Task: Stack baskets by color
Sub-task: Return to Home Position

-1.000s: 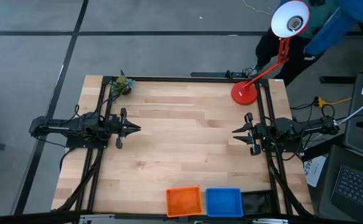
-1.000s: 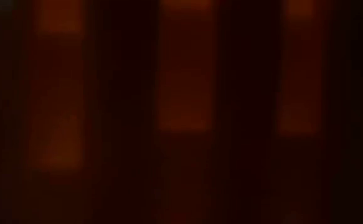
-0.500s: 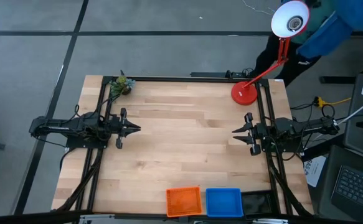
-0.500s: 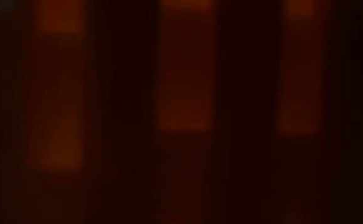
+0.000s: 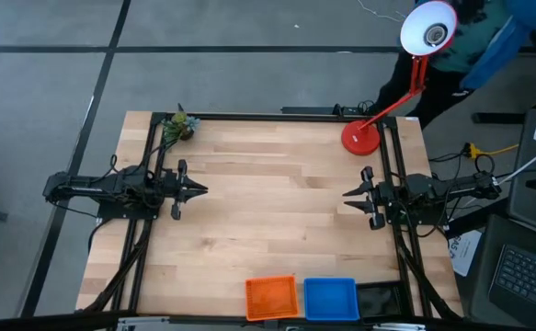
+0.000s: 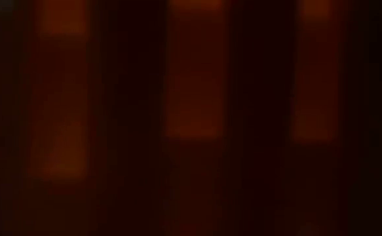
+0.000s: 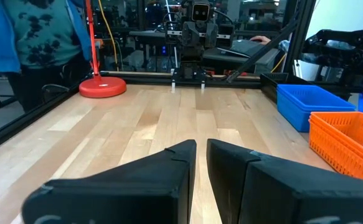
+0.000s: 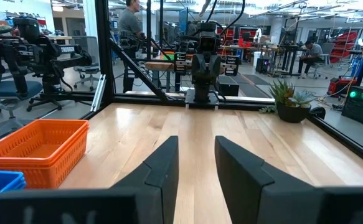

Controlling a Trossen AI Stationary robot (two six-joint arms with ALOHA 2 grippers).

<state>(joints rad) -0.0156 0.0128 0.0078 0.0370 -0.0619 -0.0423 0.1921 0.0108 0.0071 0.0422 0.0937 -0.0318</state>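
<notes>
Baskets stand in a row on the table's near edge: a stack of orange ones point(image 5: 271, 298), a stack of blue ones point(image 5: 330, 298) and a dark one point(image 5: 378, 299) that is hard to make out. The orange point(image 7: 349, 140) and blue point(image 7: 306, 102) baskets also show in the left wrist view. My left gripper point(image 5: 203, 190) hovers at the table's left side, pointing level at the middle, its fingers point(image 7: 184, 155) a narrow slit apart. My right gripper point(image 5: 346, 195) hovers opposite at the right side, open with a wider gap point(image 8: 197, 155). Nothing lies between either pair of fingers. The low view shows only dark blur with orange patches.
A red desk lamp stands with its base point(image 5: 360, 137) at the table's far right corner, its head point(image 5: 428, 28) beyond the edge. A small potted plant point(image 5: 180, 124) sits at the far left corner. A person in blue point(image 5: 497, 37) stands beyond the far right. The table's middle point(image 5: 277, 202) is bare wood.
Both arms and the baskets have kept still. The person beyond the far right corner has shifted a little to the right.
</notes>
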